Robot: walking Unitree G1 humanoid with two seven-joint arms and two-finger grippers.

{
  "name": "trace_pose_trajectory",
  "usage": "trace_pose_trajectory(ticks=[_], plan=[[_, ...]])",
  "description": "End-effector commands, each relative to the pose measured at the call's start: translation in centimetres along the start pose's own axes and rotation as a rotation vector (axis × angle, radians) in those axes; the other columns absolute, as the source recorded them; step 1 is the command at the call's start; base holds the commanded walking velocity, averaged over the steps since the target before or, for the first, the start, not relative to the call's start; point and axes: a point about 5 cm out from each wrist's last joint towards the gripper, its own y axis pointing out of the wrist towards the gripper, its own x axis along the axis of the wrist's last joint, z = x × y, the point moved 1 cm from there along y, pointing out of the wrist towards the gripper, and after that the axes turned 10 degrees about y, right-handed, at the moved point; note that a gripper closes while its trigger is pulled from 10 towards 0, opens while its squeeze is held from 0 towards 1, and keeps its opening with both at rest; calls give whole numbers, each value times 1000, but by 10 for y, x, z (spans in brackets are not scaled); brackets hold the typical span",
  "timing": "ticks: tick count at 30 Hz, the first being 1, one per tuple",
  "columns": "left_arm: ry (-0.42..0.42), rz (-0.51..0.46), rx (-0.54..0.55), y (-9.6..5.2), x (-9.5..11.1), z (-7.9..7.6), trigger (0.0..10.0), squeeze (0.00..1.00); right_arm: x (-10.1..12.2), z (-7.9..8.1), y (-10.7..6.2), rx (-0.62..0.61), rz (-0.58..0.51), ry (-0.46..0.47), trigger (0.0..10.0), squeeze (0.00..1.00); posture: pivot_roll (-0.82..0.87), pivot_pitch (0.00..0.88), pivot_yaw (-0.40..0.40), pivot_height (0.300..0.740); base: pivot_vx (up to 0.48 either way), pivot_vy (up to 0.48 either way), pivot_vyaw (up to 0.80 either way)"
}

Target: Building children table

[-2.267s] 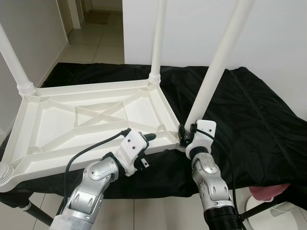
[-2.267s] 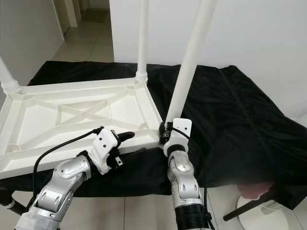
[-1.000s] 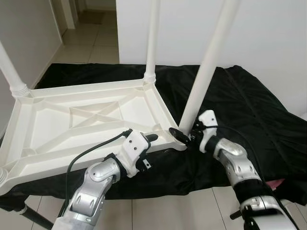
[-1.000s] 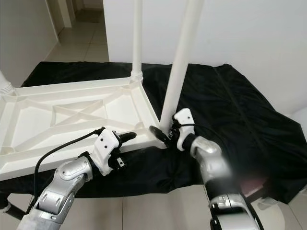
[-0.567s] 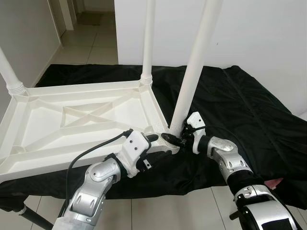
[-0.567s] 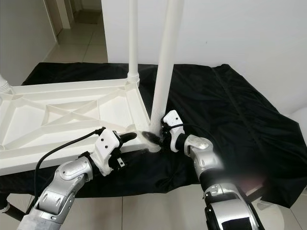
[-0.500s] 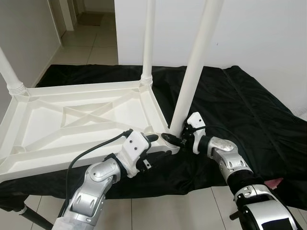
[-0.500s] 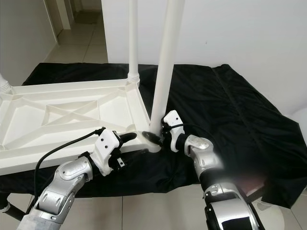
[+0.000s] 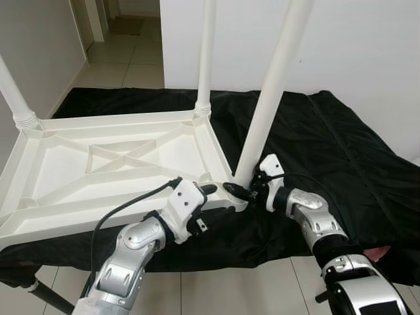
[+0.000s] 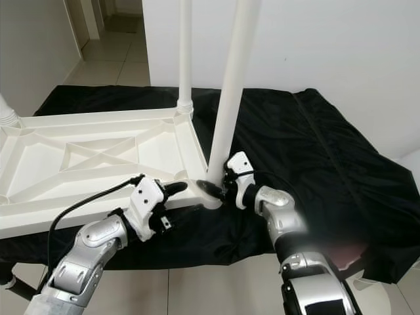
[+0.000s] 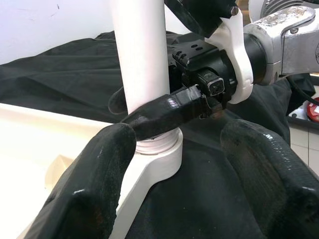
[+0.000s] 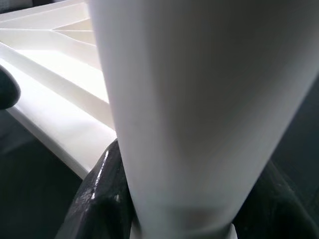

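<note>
Table top (image 9: 98,164), white, inverted on black cloth (image 9: 341,151); right gripper (image 9: 239,190) clamps leg (image 9: 269,105) base; left gripper (image 9: 213,200) spread at edge

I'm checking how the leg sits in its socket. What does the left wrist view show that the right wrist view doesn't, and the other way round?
Left wrist view alone: the right gripper seen from outside, one black finger wrapped across the table leg just above the corner socket, with the black cloth behind and the left gripper open in front.

Right wrist view alone: the ribbed underside of the tabletop, stretching away past the leg.

Both: the white leg at close range with black fingers around its base.
</note>
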Motion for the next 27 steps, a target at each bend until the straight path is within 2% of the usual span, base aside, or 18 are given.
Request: trace_pose_trajectory(ticks=[1, 2, 4, 8, 10, 11, 13, 17, 18, 20, 21, 22, 24, 27], plan=[[9, 20, 77, 1, -1, 5, 10000, 0, -2, -4, -1, -118, -11, 32, 10000, 0, 45, 0, -32, 740, 0, 0, 0], [9, 21, 76, 1, -1, 5, 10000, 0, -1, -3, 0, -172, -27, 42, 10000, 0, 42, 0, -30, 740, 0, 0, 0], [9, 21, 76, 1, -1, 5, 10000, 0, -1, -3, 0, -172, -27, 42, 10000, 0, 42, 0, -30, 740, 0, 0, 0], [6, 22, 73, 1, -1, 4, 10000, 0, 1, 2, 2, -265, -66, 83, 10000, 0, 37, 0, -26, 740, 0, 0, 0], [4, 21, 68, 1, -1, 3, 10000, 0, 2, 6, 6, -403, -96, 137, 10000, 0, 32, 0, -23, 740, 0, 0, 0], [4, 21, 68, 1, -1, 3, 10000, 0, 2, 6, 6, -403, -96, 137, 10000, 0, 32, 0, -23, 740, 0, 0, 0], [3, 20, 66, 2, -1, 3, 10000, 0, 0, 11, 8, -505, -106, 162, 10000, 0, 32, 0, -23, 740, 0, 0, 0], [2, 19, 65, 2, -1, 3, 10000, 0, -3, 14, 8, -599, -114, 182, 10000, 0, 34, 0, -23, 740, 0, 0, 0], [0, 19, 65, 2, -1, 3, 10000, 0, -6, 18, 9, -663, -117, 194, 10000, 0, 39, 0, -29, 740, 0, 0, 0], [0, 19, 65, 2, -1, 3, 10000, 0, -6, 18, 9, -663, -117, 194, 10000, 0, 39, 0, -29, 740, 0, 0, 0], [2, 21, 66, 2, -1, 2, 10000, 0, -10, 25, 12, -711, -124, 226, 10000, 0, 39, 0, -29, 740, 0, 0, 0], [2, 21, 66, 2, -1, 2, 10000, 0, -10, 25, 12, -711, -124, 226, 10000, 0, 39, 0, -29, 740, 0, 0, 0], [-2, 22, 79, 1, -1, 2, 10000, 0, -12, 41, 21, -780, -164, 307, 10000, 0, 54, 0, -41, 740, 0, 0, 0], [-5, 22, 83, 0, -1, 1, 10000, 0, -10, 46, 24, -778, -178, 326, 10000, 0, 54, 0, -41, 740, 0, 0, 0]])
